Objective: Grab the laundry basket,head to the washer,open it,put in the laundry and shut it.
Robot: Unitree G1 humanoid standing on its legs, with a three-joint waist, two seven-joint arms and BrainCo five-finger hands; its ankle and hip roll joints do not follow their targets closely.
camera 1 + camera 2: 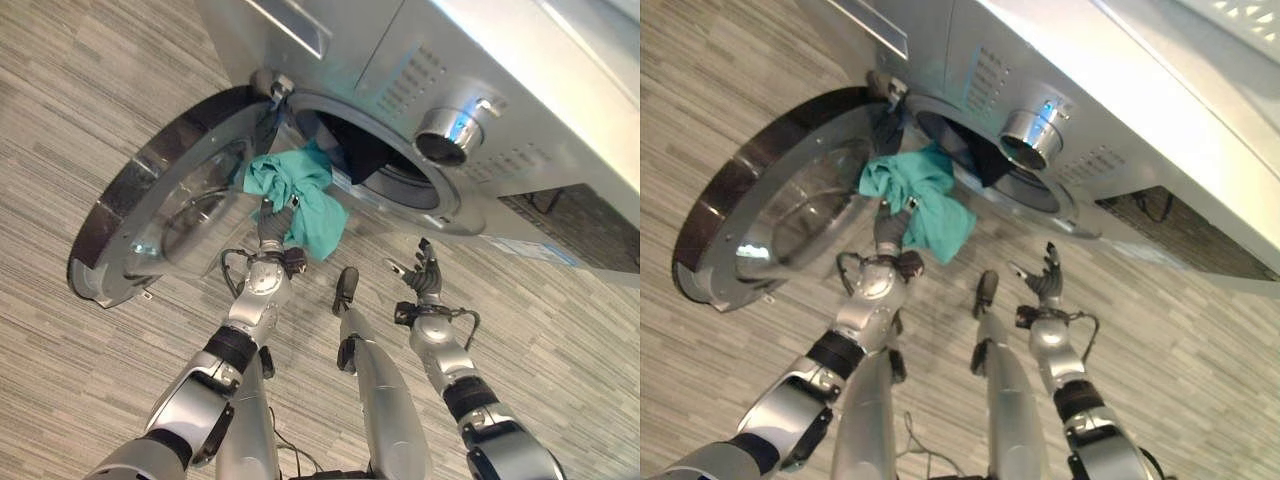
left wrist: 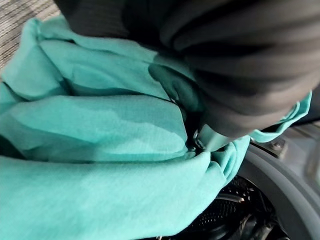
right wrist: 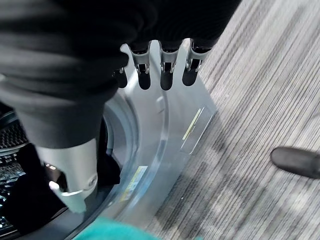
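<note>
The robot's left hand was raised to the round opening of a silver front-loading washing machine, its fingers curled into a bunched teal cloth garment. The garment hung at the lower rim of the opening, half over the edge, touching the hinge side of the round glass-and-chrome door, which stood swung wide open. Dark clothing lay inside the drum. The right hand hovered below the opening, fingers straight and spread, holding nothing, above the grey striped floor.
</note>
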